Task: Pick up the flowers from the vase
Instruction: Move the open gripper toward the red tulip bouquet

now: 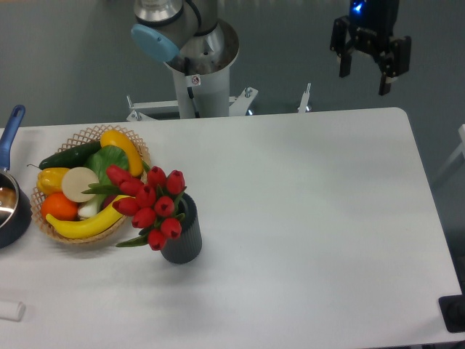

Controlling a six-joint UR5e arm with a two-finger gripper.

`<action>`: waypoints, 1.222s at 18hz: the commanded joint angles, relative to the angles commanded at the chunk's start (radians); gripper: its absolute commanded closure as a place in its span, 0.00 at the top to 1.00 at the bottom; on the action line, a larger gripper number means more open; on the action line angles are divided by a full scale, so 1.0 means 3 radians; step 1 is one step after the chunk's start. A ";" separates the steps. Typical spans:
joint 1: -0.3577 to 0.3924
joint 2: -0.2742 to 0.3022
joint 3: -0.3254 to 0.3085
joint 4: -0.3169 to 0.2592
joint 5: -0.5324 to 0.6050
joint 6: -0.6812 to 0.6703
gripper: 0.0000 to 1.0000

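Your gripper [366,78] hangs high at the upper right of the scene, beyond the far edge of the white table [305,218], its two dark fingers spread apart with nothing between them; a blue light glows on the body above them. It is well apart from the flowers [149,203], the bunch of red tulips you are after, which sits in the vase [184,240] toward the front left of the table; the blooms lean left and slightly toward the camera, spilling over the vase's rim, with green leaves showing at the lower left of the bunch. The vase, a dark grey ribbed cylinder, stands upright just beside the wicker basket [83,240], and the tulip heads overlap the basket's right edge from this view; whether they touch it you cannot tell. In the basket lie a banana [83,224], an orange [58,207], a cucumber [69,154] and other produce. At the far left edge, a dark pot [11,218] with a blue handle [9,134] is partly cut off; a small white object [11,310] lies near the front left corner. The arm's grey base column [196,87] rises behind the table.
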 joint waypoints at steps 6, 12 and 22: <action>-0.0010 0.0005 -0.0005 0.0000 0.0005 -0.0194 1.00; -0.0061 0.0072 -0.0245 0.0183 -0.0209 -0.0761 1.00; -0.0322 0.0016 -0.0511 0.0562 -0.0393 -0.1651 1.00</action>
